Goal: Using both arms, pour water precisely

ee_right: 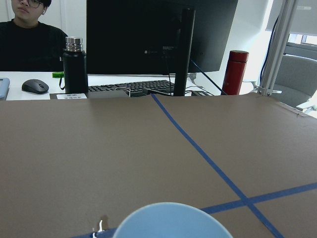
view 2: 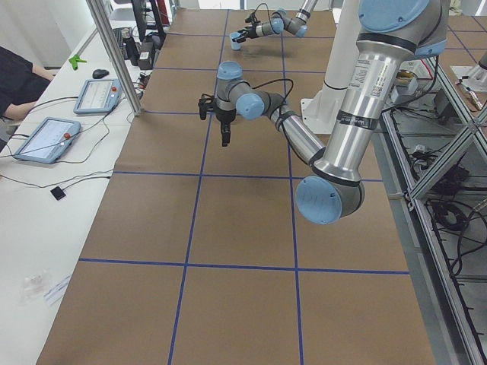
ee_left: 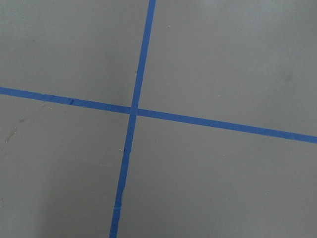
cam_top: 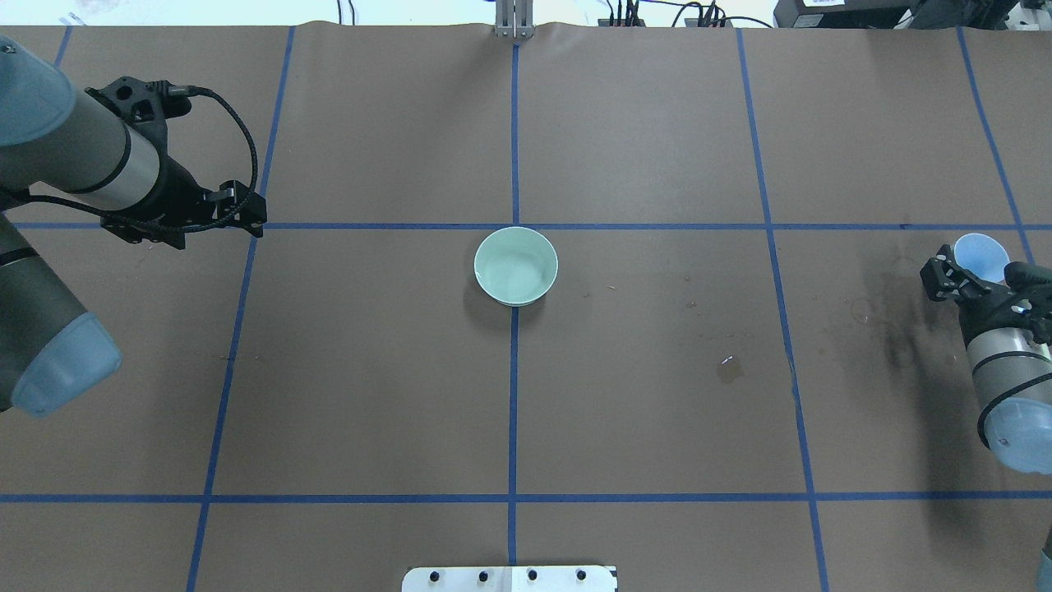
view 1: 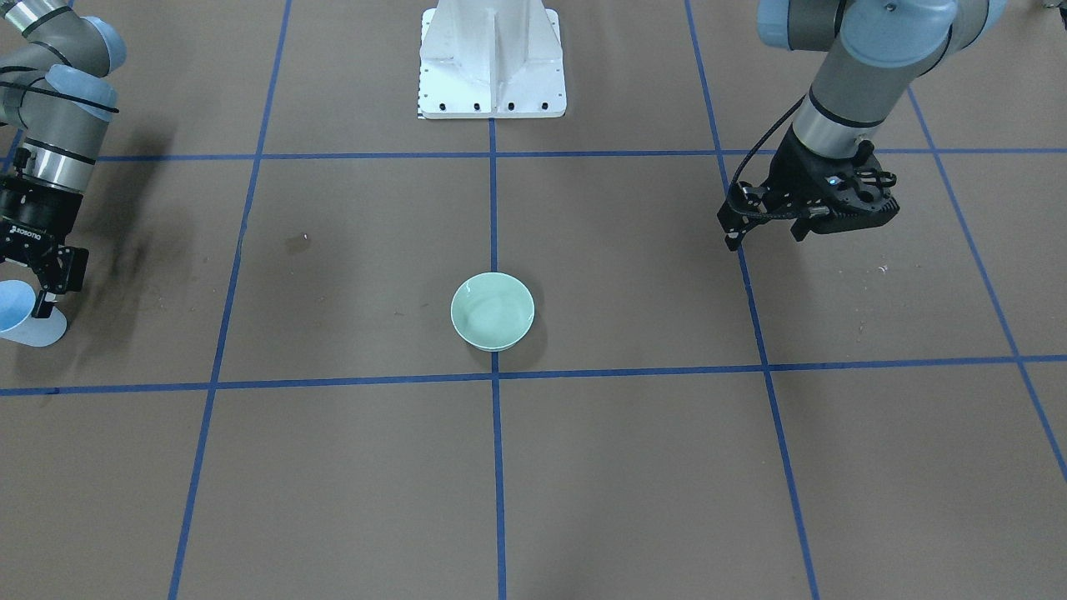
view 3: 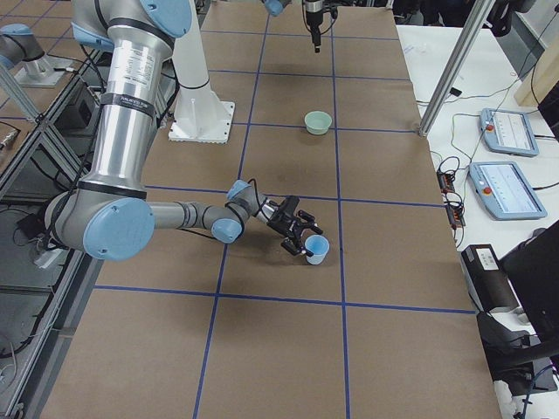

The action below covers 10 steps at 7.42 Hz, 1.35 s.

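**Blue cup at the counter's edge, bowl waiting in the middle**

The right gripper [view 1: 40, 287] is at a pale blue cup [view 1: 21, 315] near the robot's right end of the counter [cam_top: 657, 395], well apart from the mint-green bowl [cam_top: 516, 265] that sits on the centre tape line. Its fingers reach around the cup's rim and wall, but whether they are pressing on it I cannot tell — the overhead and side views show them beside the cup, not plainly clamped. In the front view the cup looks tilted but is standing upright. The water itself is not visible in any view; I judge it to be in the cup.

The left gripper [view 1: 763, 221] hangs over bare counter with nothing in it, its fingers wide apart.

The cup looks like thin, light plastic — it would flex under a hard squeeze and tip easily, and a wet wall could be slippery. A moderate hold on the wall below the rim seems the safest. The bowl appears glazed, stiff and heavier, so it should stay put.
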Available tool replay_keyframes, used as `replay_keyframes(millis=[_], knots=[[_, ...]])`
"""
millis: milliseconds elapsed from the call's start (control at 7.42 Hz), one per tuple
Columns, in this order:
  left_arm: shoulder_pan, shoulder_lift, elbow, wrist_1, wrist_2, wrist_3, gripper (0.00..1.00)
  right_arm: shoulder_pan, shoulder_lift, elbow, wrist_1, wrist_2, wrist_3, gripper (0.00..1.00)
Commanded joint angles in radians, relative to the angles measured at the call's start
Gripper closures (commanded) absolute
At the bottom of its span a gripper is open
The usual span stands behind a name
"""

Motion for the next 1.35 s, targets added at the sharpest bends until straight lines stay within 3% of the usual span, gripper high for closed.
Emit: replay_keyframes(millis=[0, 135, 404, 673, 943, 1212], knots=[[0.0, 0.002, -0.002, 0.0, 0.0, 0.0, 0.0, -0.017, -0.047, 0.087, -0.002, 0.016, 0.0, 0.01], [-0.002, 0.002, -0.003, 0.0, 0.0, 0.0, 0.0, -0.017, -0.124, 0.179, -0.002, 0.052, -0.009, 0.01], [-0.002, 0.003, -0.005, 0.0, 0.0, -0.003, 0.0, -0.014, -0.178, 0.222, -0.002, 0.06, -0.037, 0.01], [0.001, -0.001, -0.005, 0.0, 0.0, -0.006, 0.0, 0.019, -0.203, 0.336, -0.008, 0.129, -0.223, 0.01], [0.014, -0.092, 0.006, -0.002, -0.002, -0.068, 0.0, 0.274, -0.188, 0.358, -0.005, 0.421, -0.497, 0.01], [0.131, -0.208, 0.029, -0.059, 0.0, -0.304, 0.0, 0.596, -0.134, 0.31, -0.008, 0.816, -0.755, 0.01]])
